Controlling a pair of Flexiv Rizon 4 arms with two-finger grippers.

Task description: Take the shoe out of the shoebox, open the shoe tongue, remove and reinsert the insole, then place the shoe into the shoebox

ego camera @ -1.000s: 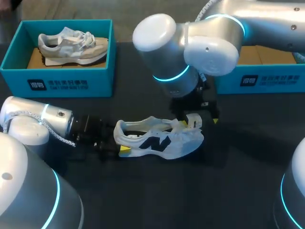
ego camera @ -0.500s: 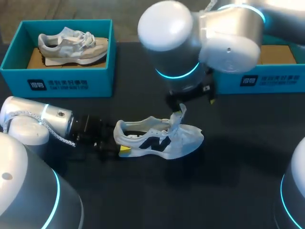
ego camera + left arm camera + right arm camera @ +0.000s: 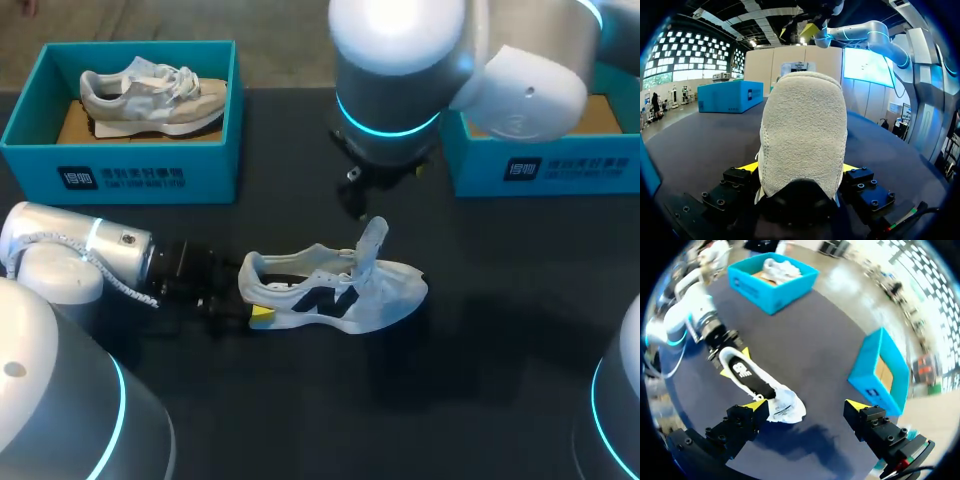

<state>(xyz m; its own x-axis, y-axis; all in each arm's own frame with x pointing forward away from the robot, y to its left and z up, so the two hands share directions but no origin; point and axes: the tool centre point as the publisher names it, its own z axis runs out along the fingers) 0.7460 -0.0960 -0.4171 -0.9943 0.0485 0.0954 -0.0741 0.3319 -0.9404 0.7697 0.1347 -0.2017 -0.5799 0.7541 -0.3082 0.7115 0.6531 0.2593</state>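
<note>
A dark table (image 3: 480, 400) carries the white shoe (image 3: 335, 292) near its centre, on its sole, toe toward 3 o'clock, tongue (image 3: 370, 245) standing up. At 10 o'clock a teal shoebox (image 3: 40, 110) holds a grey shoe (image 3: 150, 95). The second shoebox (image 3: 560, 165), at 2 o'clock, is largely hidden by my right arm, with only a strip of brown floor showing. From 9 o'clock the left gripper (image 3: 799, 166) is clamped on the white shoe's heel. The right gripper (image 3: 806, 403) hangs above the shoe, fingers wide apart and holding nothing.
</note>
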